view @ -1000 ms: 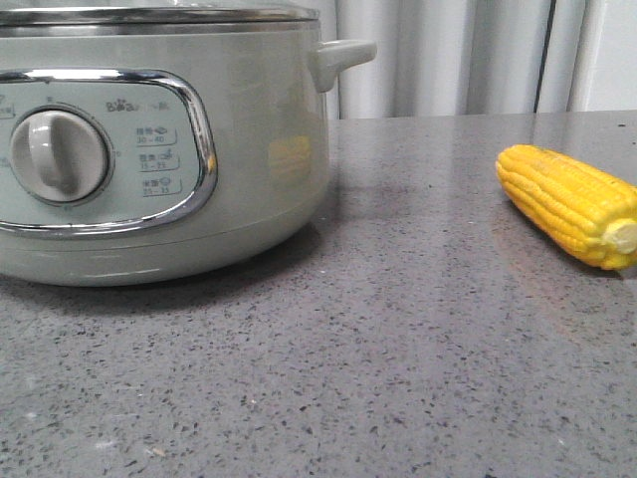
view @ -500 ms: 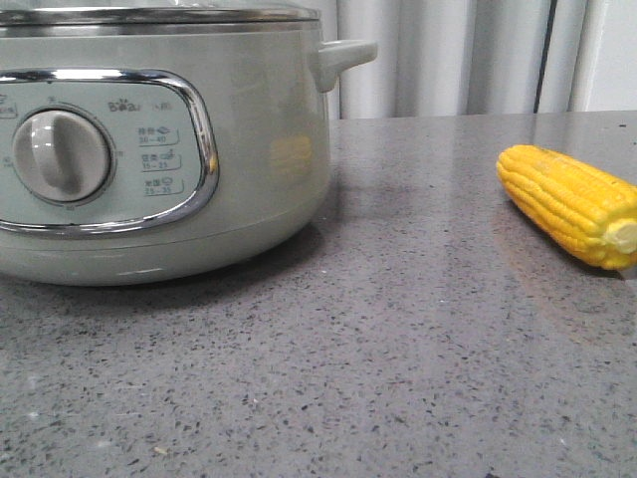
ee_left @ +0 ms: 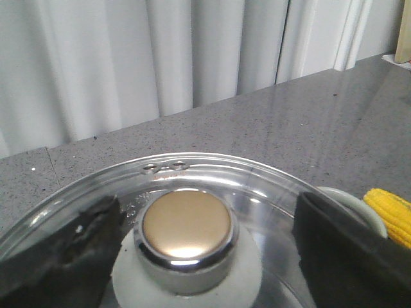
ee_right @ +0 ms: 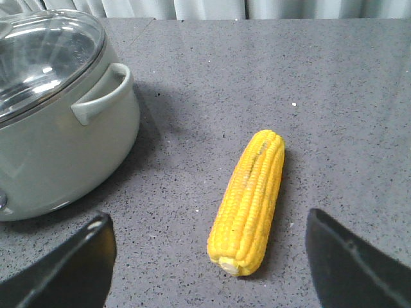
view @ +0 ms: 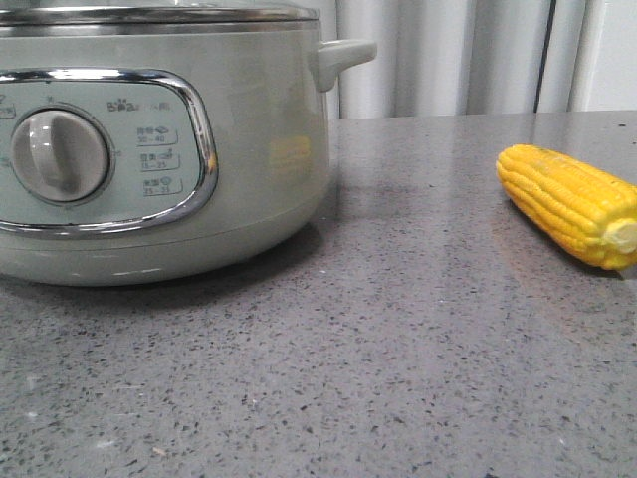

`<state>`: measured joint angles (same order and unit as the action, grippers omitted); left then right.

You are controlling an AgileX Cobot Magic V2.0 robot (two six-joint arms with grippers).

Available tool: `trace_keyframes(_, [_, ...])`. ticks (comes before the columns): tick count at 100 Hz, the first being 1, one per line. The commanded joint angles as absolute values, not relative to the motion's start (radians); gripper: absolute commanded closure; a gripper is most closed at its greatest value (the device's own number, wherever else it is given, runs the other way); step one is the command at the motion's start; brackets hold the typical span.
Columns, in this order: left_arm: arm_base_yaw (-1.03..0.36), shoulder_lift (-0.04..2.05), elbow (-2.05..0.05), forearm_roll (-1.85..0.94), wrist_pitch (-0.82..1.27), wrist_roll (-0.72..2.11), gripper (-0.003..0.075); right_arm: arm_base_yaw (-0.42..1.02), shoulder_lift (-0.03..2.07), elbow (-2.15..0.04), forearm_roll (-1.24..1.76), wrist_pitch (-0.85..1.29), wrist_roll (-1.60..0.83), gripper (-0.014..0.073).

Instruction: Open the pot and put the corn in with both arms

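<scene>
The right tool (ee_right: 205, 269) is hovering with fingers spread wide over the corn (ee_right: 248, 201), while the left tool (ee_left: 205, 247) is straddling, open, the pot's (view: 259, 149) lid knob (ee_left: 186, 224).

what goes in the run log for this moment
pot: lid on | corn: on table | left gripper: open around knob | right gripper: open above corn

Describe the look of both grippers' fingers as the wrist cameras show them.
Only the fingers show. The left gripper has black fingers with a rough, scuffed matte surface and broad blunt tips. The right gripper has similar dark fingers, smoother, with pale edge highlights. No cables, markings or arm links are visible.
</scene>
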<state>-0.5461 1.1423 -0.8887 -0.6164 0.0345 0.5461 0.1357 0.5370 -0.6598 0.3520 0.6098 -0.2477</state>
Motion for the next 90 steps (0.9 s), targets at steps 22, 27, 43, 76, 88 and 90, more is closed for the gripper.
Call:
trace_keyframes(22, [-0.554,1.215,-0.927,-0.647,-0.129,0.545,0.0193,0.130,0.546,-0.695,0.355,0.542,-0.251,0.0061])
trace_keyframes(27, [-0.554,1.226,-0.927,-0.647,-0.138,0.545,0.0193,0.130,0.546,-0.695,0.353,0.542,-0.251,0.0061])
trace_keyframes(43, [-0.554,1.253,-0.927,-0.647,-0.134,0.545,0.0203,0.130,0.546,-0.693,0.350,0.542,-0.251,0.0061])
trace_keyframes(76, [-0.554,1.255,-0.927,-0.652,-0.127,0.545,0.0434,0.130,0.546,-0.693,0.348,0.551,-0.251,0.0061])
trace_keyframes(88, [-0.554,1.250,-0.927,-0.652,-0.127,0.545,0.0511,0.130,0.546,-0.693,0.344,0.553,-0.251,0.0061])
trace_keyframes(90, [-0.554,1.249,-0.927,-0.652,-0.127,0.545,0.0520,0.130,0.546,-0.693,0.342,0.553,-0.251,0.0061])
